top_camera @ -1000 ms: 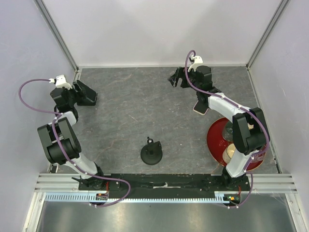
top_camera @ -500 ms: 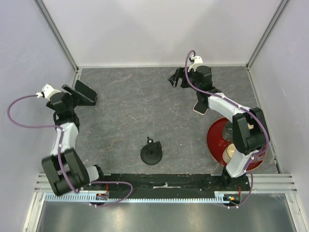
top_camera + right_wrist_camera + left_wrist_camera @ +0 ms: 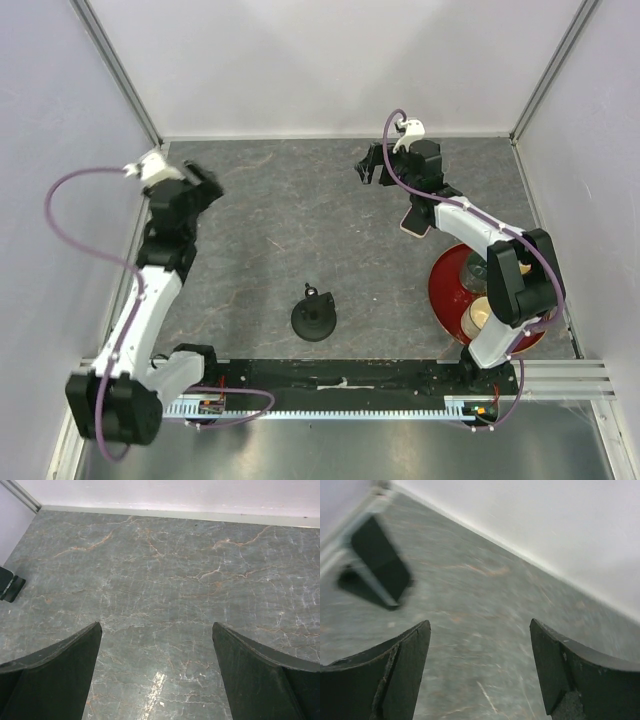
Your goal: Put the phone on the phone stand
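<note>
I see the phone [image 3: 412, 228] lying flat on the grey table [image 3: 270, 240], against the right arm [image 3: 470, 215] and near the red plate [image 3: 440, 292] (only a black, rounded end with a thin pale pink rim shows; the arm covers the rest). My left gripper [image 3: 479, 630] and right gripper [image 3: 156, 630] both stand wide apart, holding nothing.

site: lab robot test cell | walls: plain white panels [image 3: 330, 60] closing off top, left, right of frame | frame: aluminium extrusion posts [image 3: 115, 68] in upper corners, slotted rail [image 3: 570, 378] along bottom edge | bench: grey stone-look tabletop [image 3: 270, 230], two arms [image 3: 142, 300] bolted to black bar [image 3: 340, 374] at bottom centre
</note>
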You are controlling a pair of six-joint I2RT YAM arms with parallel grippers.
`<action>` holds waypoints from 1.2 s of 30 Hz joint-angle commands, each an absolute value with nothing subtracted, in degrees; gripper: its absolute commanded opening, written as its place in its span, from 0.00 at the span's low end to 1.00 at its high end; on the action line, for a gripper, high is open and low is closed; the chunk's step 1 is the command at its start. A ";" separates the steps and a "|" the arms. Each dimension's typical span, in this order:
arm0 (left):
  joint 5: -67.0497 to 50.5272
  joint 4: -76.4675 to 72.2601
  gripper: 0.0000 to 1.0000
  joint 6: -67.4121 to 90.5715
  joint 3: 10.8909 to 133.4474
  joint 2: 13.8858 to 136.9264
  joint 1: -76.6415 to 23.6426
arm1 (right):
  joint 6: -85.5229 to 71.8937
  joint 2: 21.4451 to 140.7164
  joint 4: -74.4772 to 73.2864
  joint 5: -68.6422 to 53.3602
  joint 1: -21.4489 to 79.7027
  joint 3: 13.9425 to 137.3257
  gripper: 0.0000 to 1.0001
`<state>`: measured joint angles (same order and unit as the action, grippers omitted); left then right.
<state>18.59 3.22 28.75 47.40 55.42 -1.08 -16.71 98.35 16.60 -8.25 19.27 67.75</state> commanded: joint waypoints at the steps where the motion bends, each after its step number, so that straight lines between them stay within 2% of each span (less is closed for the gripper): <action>1: 10.83 2.19 0.86 19.16 55.54 66.67 -11.85 | -14.33 98.61 15.12 -5.81 19.16 68.47 0.98; 5: -2.06 2.98 0.85 18.98 57.92 69.78 -16.17 | -13.01 95.99 13.80 -3.00 19.07 65.66 0.98; 8: -7.80 1.68 0.85 18.81 56.26 66.99 -17.40 | -12.48 93.96 11.08 -1.93 19.07 64.69 0.98; 15: -15.90 0.96 0.85 19.42 53.52 64.25 -18.37 | -15.91 85.62 4.50 -5.19 20.39 58.28 0.98; 21: -20.57 3.25 0.82 18.02 55.28 65.92 -19.07 | -15.91 73.32 -4.65 -6.15 25.04 53.35 0.98; 24: -22.23 3.25 0.81 17.67 55.28 65.39 -19.07 | -14.69 69.26 -10.09 -7.38 29.43 52.65 0.98; 29: -24.17 2.20 0.81 19.33 54.84 65.65 -19.07 | -14.15 65.05 -17.13 -7.47 43.14 53.09 0.98; 36: -26.28 0.70 0.81 21.71 54.14 66.27 -19.07 | -16.70 59.59 -17.58 -9.67 57.64 52.03 0.98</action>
<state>-23.14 3.97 20.32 53.80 66.02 -18.87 -15.20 62.28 -16.67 -8.25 52.97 51.94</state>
